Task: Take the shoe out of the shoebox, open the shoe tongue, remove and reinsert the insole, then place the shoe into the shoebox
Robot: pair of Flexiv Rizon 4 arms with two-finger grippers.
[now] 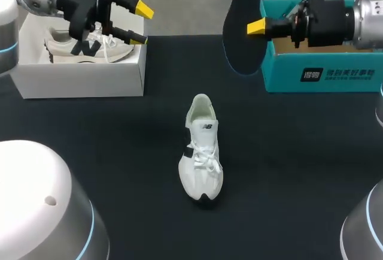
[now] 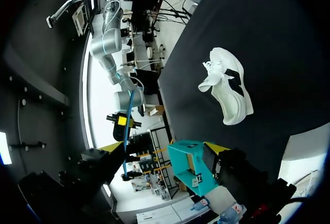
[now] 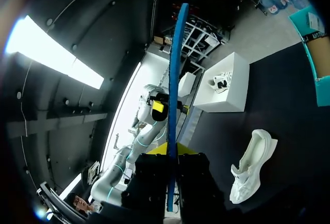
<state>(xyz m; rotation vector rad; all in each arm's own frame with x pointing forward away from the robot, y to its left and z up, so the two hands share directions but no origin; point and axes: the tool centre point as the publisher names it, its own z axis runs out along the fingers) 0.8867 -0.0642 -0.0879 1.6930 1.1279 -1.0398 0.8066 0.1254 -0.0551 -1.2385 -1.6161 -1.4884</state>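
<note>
A white shoe lies on the black table at its middle, toe toward the front edge. My right gripper is raised over the back right, shut on a black insole that hangs upright and clear of the shoe. In the right wrist view the insole shows edge-on between the fingers of the right gripper, with the shoe off to one side. My left gripper hangs open and empty above the white shoebox. From the left wrist, the shoe lies far ahead.
The white shoebox at the back left holds a second white shoe. A teal box stands at the back right under my right arm, and it also shows in the left wrist view as the teal box.
</note>
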